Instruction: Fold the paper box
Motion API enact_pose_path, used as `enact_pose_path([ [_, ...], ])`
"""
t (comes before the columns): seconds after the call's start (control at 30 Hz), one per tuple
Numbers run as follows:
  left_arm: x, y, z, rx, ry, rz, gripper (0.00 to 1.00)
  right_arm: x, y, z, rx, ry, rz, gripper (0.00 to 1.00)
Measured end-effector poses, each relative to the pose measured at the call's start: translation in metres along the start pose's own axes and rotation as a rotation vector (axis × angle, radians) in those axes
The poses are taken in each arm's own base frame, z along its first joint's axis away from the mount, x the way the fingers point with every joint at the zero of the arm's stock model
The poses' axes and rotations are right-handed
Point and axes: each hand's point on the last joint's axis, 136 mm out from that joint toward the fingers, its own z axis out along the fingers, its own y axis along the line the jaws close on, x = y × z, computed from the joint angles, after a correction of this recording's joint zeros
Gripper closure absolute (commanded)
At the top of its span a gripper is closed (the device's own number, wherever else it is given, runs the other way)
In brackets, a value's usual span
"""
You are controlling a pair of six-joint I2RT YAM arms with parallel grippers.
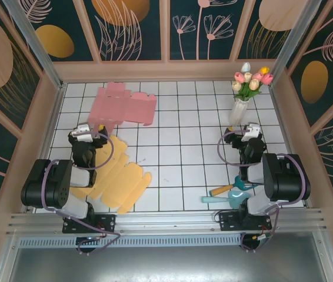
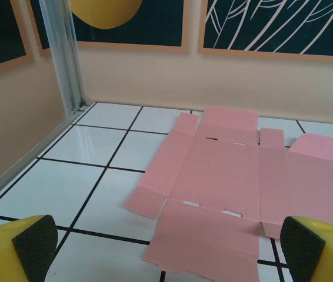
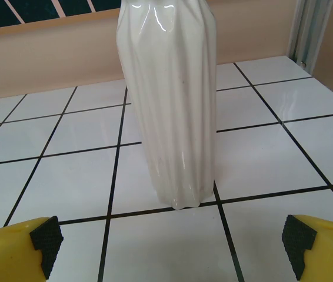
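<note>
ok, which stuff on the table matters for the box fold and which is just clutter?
Job:
pink flat box
yellow flat box, likely a second blank

Clutter:
vase of tulips
orange-handled tool
teal tool

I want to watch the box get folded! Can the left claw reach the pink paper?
Probably yes. The left claw is open, and the pink paper lies flat just ahead of it, with nothing standing in the way.

A pink paper box (image 1: 122, 107) lies flat on the table (image 1: 178, 144). A yellow sheet (image 1: 116, 179) lies in front of it, a vase (image 1: 238, 111) to its right.
</note>
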Motion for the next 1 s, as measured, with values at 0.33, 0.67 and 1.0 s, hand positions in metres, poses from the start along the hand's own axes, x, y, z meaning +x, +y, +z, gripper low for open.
enact_pose_path([
  [0.33,0.0005,0.0000,0.0000,0.000,0.002,0.000,0.01,-0.0001,0.0001,0.0000,0.000,0.000,0.000,0.01],
  [0.67,0.0035,0.0000,0.0012,0.006,0.018,0.002,0.01,0.0000,-0.0003,0.0000,0.000,0.000,0.000,0.01],
  [1.0,0.0016,-0.0004,0.0024,0.009,0.013,0.001,0.01,-0.0003,-0.0013,0.0000,0.001,0.000,0.001,0.01],
])
